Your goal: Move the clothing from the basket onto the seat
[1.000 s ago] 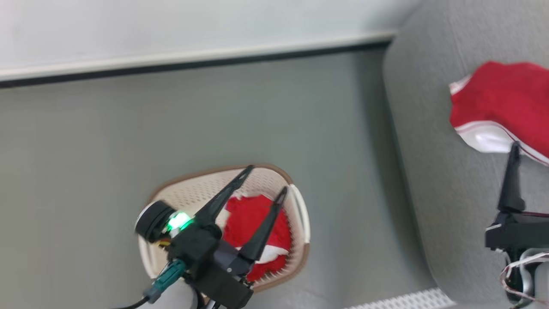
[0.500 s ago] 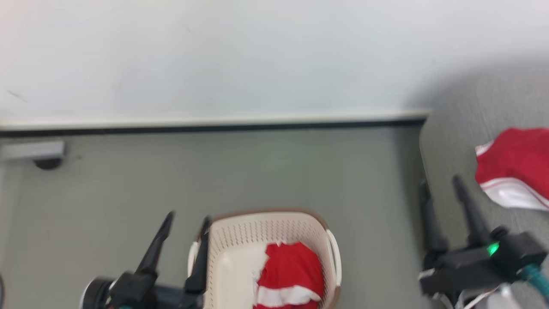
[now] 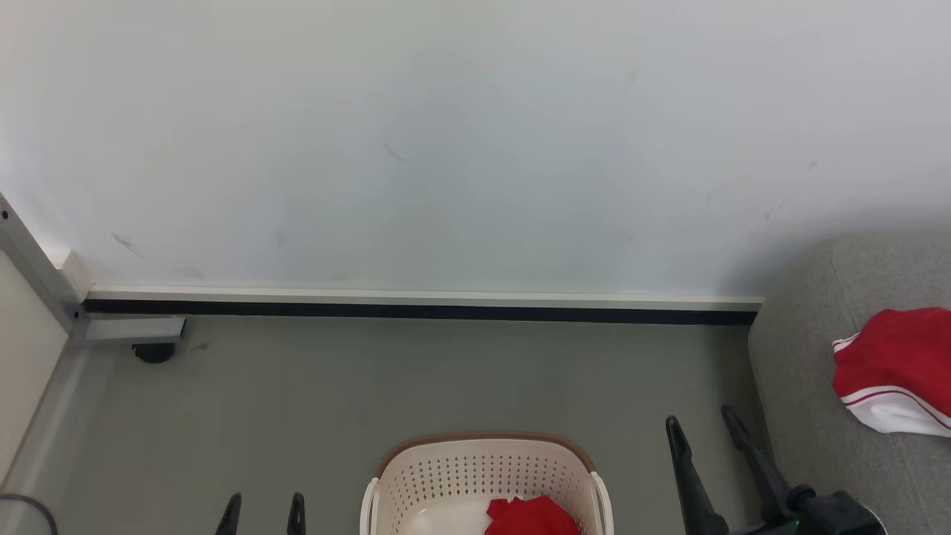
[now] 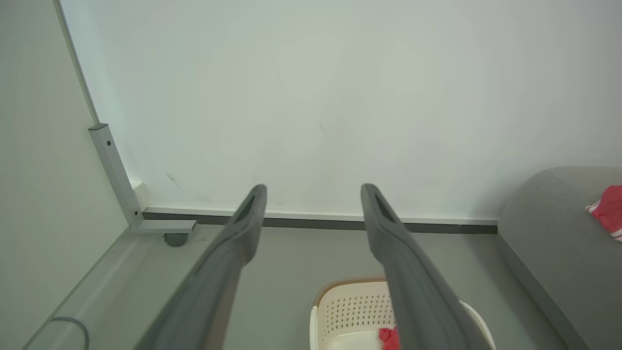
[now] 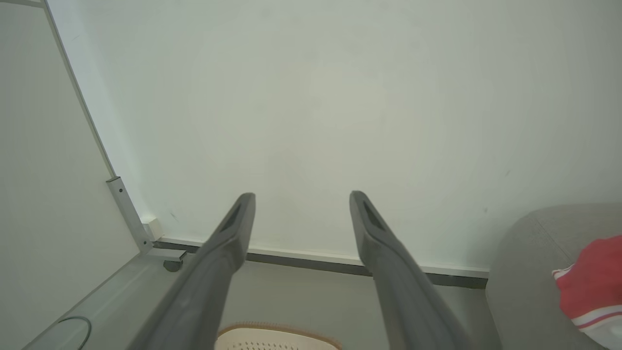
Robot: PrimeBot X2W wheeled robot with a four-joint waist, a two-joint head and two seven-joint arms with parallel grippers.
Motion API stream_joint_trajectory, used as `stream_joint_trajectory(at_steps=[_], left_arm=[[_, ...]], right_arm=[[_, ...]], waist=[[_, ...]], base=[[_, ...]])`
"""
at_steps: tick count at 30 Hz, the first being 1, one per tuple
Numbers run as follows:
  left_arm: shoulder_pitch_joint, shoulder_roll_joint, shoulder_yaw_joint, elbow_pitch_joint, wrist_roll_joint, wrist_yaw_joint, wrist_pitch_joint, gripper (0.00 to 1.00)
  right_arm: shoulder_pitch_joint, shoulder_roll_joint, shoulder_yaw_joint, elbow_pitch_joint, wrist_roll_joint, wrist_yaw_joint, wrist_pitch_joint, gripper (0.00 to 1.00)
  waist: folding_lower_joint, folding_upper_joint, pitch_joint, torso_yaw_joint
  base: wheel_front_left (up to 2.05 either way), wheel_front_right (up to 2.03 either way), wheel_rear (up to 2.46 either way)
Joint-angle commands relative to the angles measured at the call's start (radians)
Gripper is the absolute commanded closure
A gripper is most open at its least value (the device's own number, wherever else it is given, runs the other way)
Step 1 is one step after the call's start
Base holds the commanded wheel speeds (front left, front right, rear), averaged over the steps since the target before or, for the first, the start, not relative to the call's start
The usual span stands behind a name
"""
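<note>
The cream basket (image 3: 483, 475) with its brown rim stands on the floor at the bottom middle of the head view. A bunched red garment (image 3: 532, 517) lies inside it. Another red garment with a white band (image 3: 895, 371) rests on the grey seat (image 3: 802, 416) at the right. My left gripper (image 3: 264, 507) pokes up at the lower left, open and empty. My right gripper (image 3: 704, 431) stands open and empty between the basket and the seat. The left wrist view shows the basket (image 4: 350, 311) below its fingers. The right wrist view catches the basket's rim (image 5: 277, 333), the seat (image 5: 520, 282) and the garment (image 5: 590, 287).
A pale wall with a dark skirting strip (image 3: 416, 310) runs behind the basket. At the left stands a panel with a metal frame (image 3: 44, 282) on a small castor (image 3: 154, 352). A thin cable (image 3: 26, 509) curls on the grey floor.
The head camera has tilted up and turned, so basket and seat slid down the picture. Both grippers have drawn back to the bottom edge, clear of the basket and the seat's garment.
</note>
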Motion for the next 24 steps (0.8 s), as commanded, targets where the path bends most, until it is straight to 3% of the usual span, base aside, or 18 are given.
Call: stream_joint_trajectory(at_steps=[1, 9, 24], left_arm=[[0.029, -0.003, 0.009, 0.004, 0.012, -0.014, -0.005, 0.0], [0.096, -0.063, 0.054, 0.038, 0.117, -0.115, -0.005, 0.0], [0.11, -0.136, 0.138, 0.04, 0.177, -0.206, -0.005, 0.0]], right_arm=[[0.018, -0.001, 0.005, 0.006, -0.014, -0.001, -0.002, 0.0], [0.115, 0.025, -0.018, 0.056, -0.03, -0.001, -0.002, 0.0], [0.115, 0.031, -0.031, 0.055, -0.016, -0.001, -0.002, 0.0]], waist=[[0.0002, 0.0001, -0.029, 0.008], [0.0002, 0.0001, -0.052, 0.008], [0.0002, 0.0001, -0.053, -0.015]], base=[[0.0, 0.0, 0.0], [0.0, 0.0, 0.0], [0.0, 0.0, 0.0]])
